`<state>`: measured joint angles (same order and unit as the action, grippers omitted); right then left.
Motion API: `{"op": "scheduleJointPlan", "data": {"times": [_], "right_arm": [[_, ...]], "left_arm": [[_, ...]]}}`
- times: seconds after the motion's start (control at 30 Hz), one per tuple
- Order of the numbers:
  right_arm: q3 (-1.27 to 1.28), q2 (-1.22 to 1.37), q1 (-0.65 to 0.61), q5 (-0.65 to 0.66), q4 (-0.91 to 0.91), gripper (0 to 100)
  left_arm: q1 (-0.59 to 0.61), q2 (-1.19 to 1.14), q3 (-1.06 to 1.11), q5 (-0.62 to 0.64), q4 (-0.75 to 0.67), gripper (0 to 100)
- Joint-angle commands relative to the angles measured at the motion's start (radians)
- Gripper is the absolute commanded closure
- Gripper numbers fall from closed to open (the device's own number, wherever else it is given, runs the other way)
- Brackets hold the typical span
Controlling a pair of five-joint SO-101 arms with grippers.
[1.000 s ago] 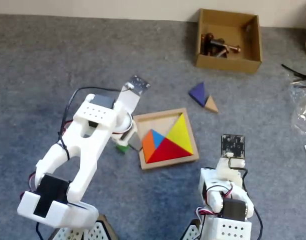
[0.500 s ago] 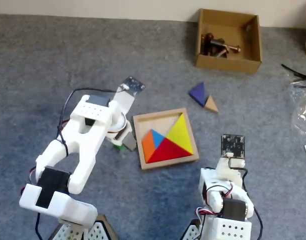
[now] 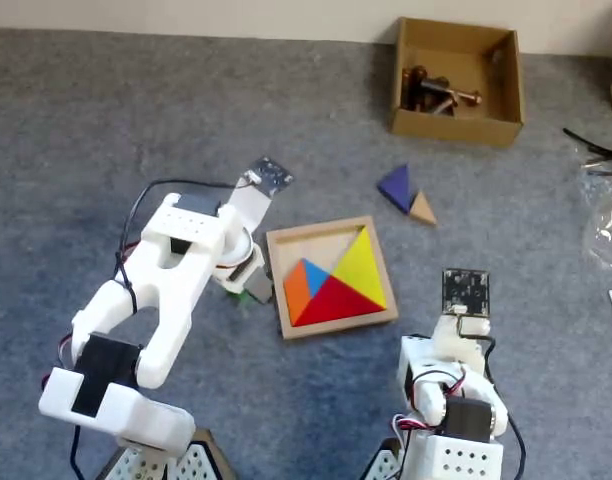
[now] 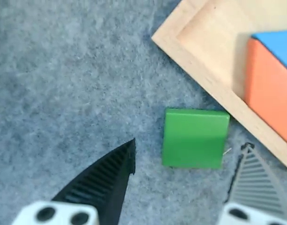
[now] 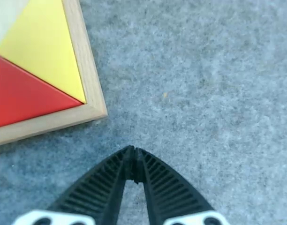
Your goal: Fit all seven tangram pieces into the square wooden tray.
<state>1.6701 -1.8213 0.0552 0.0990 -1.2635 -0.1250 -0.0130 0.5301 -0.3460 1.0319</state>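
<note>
green square lies between the wide-spread tips of the left pincer, wooden tray just beyond; right pincer closed.

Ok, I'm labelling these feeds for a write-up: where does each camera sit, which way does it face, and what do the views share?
High view: fixed above the table, looking down on the tray, left arm and right arm.
Left wrist view: on that wrist, looking down past the open left gripper at the green square beside the tray.
Right wrist view: on that wrist, looking down past the shut right gripper at carpet by a tray corner.
Shared: all three show the tray.
</note>
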Motion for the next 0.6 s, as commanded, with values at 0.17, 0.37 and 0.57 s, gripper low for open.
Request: {"op": "scheduleJointPlan", "data": {"times": [0.17, 0.37, 0.57], "right_arm": [[0.114, -0.015, -0.016, -0.011, 0.016, 99.4], [0.114, -0.015, -0.016, -0.011, 0.016, 99.4], [0.114, -0.015, -0.016, -0.011, 0.016, 99.4]], "left_arm": [[0.005, 0.002, 0.004, -0.008, -0.037, 69], [0.004, 0.002, -0.002, -0.008, -0.057, 72], [0.004, 0.002, -0.001, -0.008, -0.083, 73]]}}
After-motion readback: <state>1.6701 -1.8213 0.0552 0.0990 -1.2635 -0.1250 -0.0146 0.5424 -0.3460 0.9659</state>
